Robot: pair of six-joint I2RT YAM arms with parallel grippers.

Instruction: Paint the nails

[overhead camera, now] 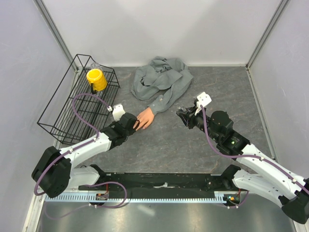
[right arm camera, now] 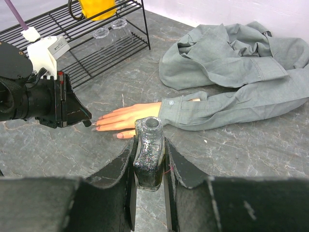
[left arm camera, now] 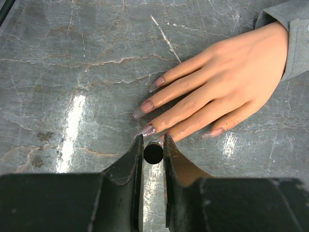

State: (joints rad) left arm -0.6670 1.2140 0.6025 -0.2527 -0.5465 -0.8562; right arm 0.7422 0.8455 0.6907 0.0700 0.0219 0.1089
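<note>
Left wrist — fingers (left arm camera: 126, 169) pinch black cap (left arm camera: 153, 153) beside nails (left arm camera: 147, 130).

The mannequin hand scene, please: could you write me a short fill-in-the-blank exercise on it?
1. The polish bottle in the right hand has its cap ___.
2. The mannequin hand lies palm ___.
3. The mug in the wire rack is ___.
4. The left hand, by the nails, is shut on a small round ___ piece.
Missing words: off; down; yellow; black.
</note>
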